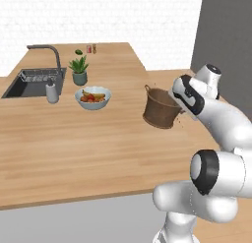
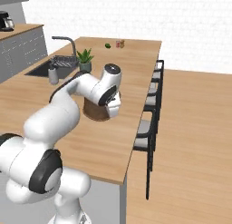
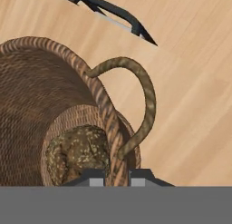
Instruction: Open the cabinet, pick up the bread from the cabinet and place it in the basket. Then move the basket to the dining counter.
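A: Where is the round dark brown woven basket (image 1: 160,109) with the loop handles?

B: Over the very wide light wood dining counter (image 1: 74,143), tilted and, from the left base view, lifted off the surface. It hangs near the counter's right edge, well apart from the white fruit bowl (image 1: 92,98) and the small green potted plant (image 1: 78,70) beside the inset sink (image 1: 29,83).

A: And the two-finger gripper (image 3: 116,175)?

B: Its dark fingertips (image 3: 93,177) are pinched tight on the basket's rim, one inside the wall and one outside, right by the base of a loop handle (image 3: 142,94).

A: Is the bread in there?

B: Yes. The hand view looks into the basket, and a brown speckled bread loaf (image 3: 79,153) lies inside against the woven wall.

A: Anything else nearby?

B: In the right base view, dark-framed stools (image 2: 152,114) stand along the counter's right side, just beyond the white arm (image 2: 68,109).
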{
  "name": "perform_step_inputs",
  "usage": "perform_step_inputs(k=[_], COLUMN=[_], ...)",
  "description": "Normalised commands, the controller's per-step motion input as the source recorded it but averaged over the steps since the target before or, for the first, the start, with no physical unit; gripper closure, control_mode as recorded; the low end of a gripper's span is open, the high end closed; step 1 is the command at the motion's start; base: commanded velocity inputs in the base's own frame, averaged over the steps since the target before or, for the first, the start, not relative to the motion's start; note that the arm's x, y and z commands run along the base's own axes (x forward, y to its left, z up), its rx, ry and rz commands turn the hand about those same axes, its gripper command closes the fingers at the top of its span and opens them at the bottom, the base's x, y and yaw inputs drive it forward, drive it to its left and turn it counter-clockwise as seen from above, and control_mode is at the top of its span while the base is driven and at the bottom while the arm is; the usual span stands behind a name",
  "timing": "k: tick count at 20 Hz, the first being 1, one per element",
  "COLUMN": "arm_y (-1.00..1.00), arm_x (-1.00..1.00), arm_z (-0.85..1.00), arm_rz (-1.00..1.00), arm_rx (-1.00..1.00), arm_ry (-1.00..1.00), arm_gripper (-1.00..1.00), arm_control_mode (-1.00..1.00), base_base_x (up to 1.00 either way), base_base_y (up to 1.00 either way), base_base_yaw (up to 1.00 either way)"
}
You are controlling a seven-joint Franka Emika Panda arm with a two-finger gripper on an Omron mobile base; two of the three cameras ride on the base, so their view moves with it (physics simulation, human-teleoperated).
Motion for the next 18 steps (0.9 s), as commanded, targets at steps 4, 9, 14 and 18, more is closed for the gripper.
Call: perform_step_inputs(k=[4,9,14,18], arm_y=[0.0,0.0,0.0,0.0], arm_x=[0.97,0.76,0.58,0.56], arm_z=[-0.56,-0.36,-0.33,-0.32], arm_rz=[-0.07,-0.05,-0.03,-0.01], arm_rx=[0.0,0.0,-0.02,-0.01], arm_ry=[-0.01,0.0,0.0,0.0], arm_gripper=[1.0,1.0,1.0,1.0], arm_control_mode=[-1.0,-1.0,-1.0,-1.0], base_base_x=[0.0,0.0,0.0,0.0], base_base_y=[0.0,0.0,0.0,0.0], base_base_yaw=[0.0,0.0,0.0,0.0])
